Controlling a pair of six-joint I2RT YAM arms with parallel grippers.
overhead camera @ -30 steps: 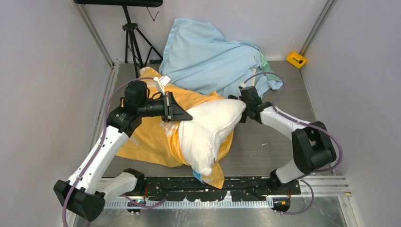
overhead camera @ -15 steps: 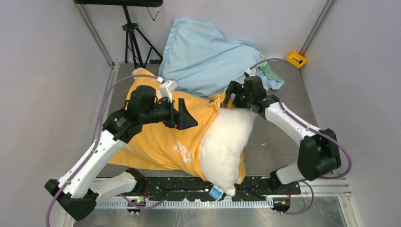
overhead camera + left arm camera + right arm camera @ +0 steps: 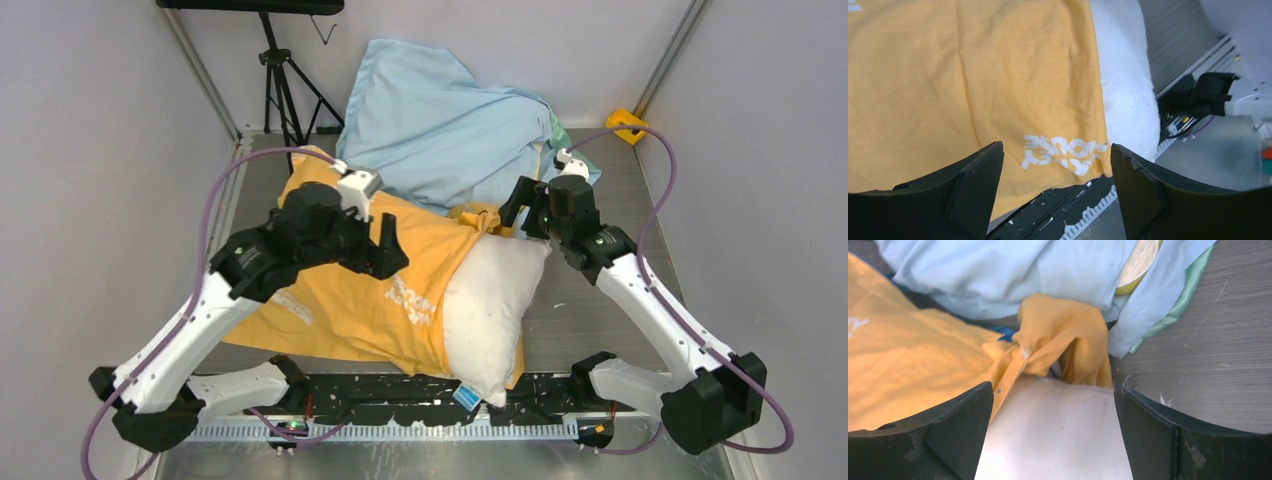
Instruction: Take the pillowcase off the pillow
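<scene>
The orange-yellow pillowcase [image 3: 340, 295] lies spread on the table, its white print [image 3: 1063, 155] facing up. It still covers the left side of the white pillow [image 3: 492, 305], whose right side lies bare. The pillow's blue tag [image 3: 465, 396] sits at the near corner. My left gripper [image 3: 392, 247] hovers open above the pillowcase [image 3: 973, 75], holding nothing. My right gripper [image 3: 522, 212] is open over the pillow's far end [image 3: 1053, 440], where the bunched pillowcase edge [image 3: 1063, 335] lies just beyond its fingers.
A pale light-blue cloth heap [image 3: 440, 125] fills the back of the table, touching the pillowcase. A tripod [image 3: 280, 85] stands at the back left, a yellow object [image 3: 626, 125] at the back right. A black rail [image 3: 380, 398] runs along the near edge. Walls close both sides.
Both grippers have opened and let go. The pillow and pillowcase have dropped flat and slid toward the near edge. The right gripper has moved up and back to the right.
</scene>
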